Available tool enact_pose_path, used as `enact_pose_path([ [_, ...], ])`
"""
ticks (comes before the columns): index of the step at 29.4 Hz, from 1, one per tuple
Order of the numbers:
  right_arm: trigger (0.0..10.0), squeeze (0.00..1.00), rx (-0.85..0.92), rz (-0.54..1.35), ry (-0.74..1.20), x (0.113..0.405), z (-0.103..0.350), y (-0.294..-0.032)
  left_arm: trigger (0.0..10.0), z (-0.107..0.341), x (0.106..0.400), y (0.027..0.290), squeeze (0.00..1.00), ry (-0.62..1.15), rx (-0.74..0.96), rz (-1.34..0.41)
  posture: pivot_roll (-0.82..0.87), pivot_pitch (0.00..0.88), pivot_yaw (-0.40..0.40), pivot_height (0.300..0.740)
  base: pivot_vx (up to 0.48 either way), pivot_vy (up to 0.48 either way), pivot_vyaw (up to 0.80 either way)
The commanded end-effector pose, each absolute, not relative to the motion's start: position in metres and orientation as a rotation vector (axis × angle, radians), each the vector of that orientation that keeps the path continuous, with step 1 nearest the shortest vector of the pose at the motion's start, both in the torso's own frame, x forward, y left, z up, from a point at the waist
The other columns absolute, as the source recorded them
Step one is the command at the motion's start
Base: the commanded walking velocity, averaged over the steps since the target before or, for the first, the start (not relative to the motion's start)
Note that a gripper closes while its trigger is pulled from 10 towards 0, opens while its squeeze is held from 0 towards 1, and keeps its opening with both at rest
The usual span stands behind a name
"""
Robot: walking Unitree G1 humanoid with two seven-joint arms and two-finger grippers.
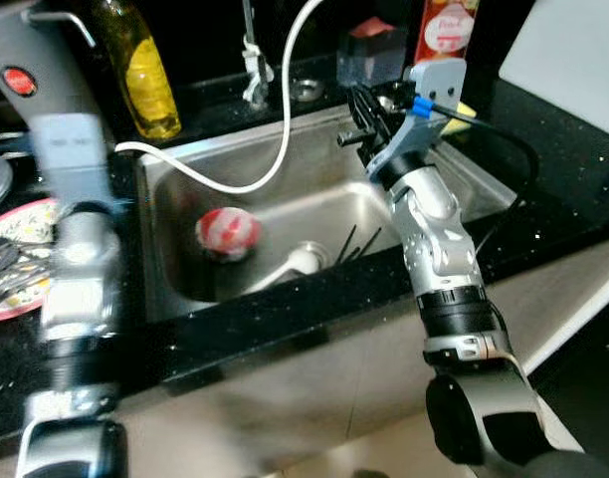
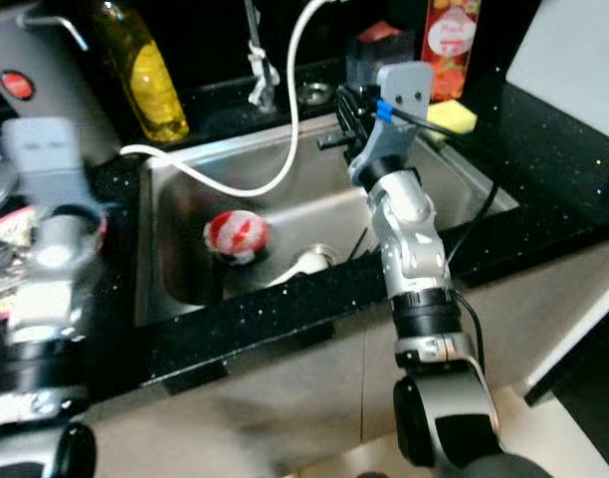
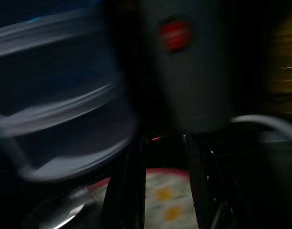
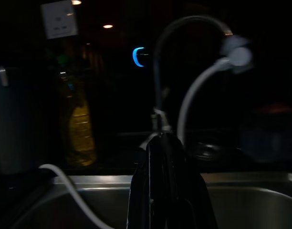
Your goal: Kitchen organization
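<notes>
A steel sink (image 1: pixel 185 289) takes the centre of the head views, sunk in a black counter (image 1: pixel 543 209). In its basin, left of centre, lies a red and white bowl, with a white ladle just right of it near the drain; a white hose (image 1: pixel 285 119) loops up toward the top of the frame. The right gripper (image 1: pixel 362 112) hovers over the sink's upper right rim. In the right wrist view, its black fingers (image 4: pixel 171 191) lie pressed together with nothing between them, pointing at the dark faucet (image 4: pixel 158 71), a detail the head views leave unclear. That view also shows a wall socket (image 4: pixel 59 19) in its upper left. The left arm stands blurred at the left edge of the head views; the left wrist view shows the left gripper (image 3: pixel 162 191) with its two fingers apart and empty above a patterned plate (image 3: pixel 170 200), beside a grey appliance with a red button (image 3: pixel 173 34). A yellow oil bottle (image 1: pixel 145 70) stands upper left on the counter, a yellow sponge (image 2: pixel 452 116) upper right.
</notes>
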State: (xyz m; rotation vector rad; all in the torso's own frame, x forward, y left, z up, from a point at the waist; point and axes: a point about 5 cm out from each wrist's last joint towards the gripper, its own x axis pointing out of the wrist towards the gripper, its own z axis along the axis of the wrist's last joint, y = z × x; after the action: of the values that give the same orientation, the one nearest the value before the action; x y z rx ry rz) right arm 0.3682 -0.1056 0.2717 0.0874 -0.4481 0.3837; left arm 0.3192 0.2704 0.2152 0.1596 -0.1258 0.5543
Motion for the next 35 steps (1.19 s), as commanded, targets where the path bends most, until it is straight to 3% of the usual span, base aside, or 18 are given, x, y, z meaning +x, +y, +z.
enact_pose_path([
  [1, 10.0, 0.00, 0.097, 0.427, -0.445, 0.370, 0.273, -0.095, 10.0, 0.219, 0.305, 0.288, 0.00, -0.136, 0.188, 0.609, 0.09, 0.000, 0.058, 0.740, 0.000, 0.000, 0.00],
  [5, 10.0, 0.00, 0.103, 0.437, -0.451, 0.372, 0.276, -0.092, 10.0, 0.226, 0.282, 0.322, 0.00, -0.144, 0.265, 0.727, 0.11, 0.000, 0.057, 0.740, 0.000, 0.000, 0.00],
  [9, 10.0, 0.00, 0.106, 0.440, -0.451, 0.372, 0.276, -0.091, 10.0, 0.226, 0.275, 0.330, 0.00, -0.134, 0.313, 0.766, 0.11, 0.000, 0.059, 0.740, 0.000, 0.000, 0.00],
  [13, 10.0, 0.00, 0.110, 0.450, -0.443, 0.372, 0.273, -0.089, 10.0, 0.218, 0.250, 0.356, 0.00, -0.097, 0.361, 0.903, 0.12, 0.000, 0.043, 0.740, 0.000, 0.000, 0.00],
  [18, 10.0, 0.00, 0.097, 0.463, -0.442, 0.373, 0.274, -0.090, 10.0, 0.217, 0.232, 0.370, 0.00, -0.085, 0.337, 0.981, 0.13, 0.000, 0.030, 0.740, 0.000, 0.000, 0.00],
  [35, 10.0, 0.00, 0.094, 0.508, -0.430, 0.375, 0.273, -0.082, 10.0, 0.204, 0.169, 0.411, 0.00, -0.019, 0.486, 1.146, 0.17, 0.000, -0.002, 0.740, 0.000, 0.000, 0.00],
])
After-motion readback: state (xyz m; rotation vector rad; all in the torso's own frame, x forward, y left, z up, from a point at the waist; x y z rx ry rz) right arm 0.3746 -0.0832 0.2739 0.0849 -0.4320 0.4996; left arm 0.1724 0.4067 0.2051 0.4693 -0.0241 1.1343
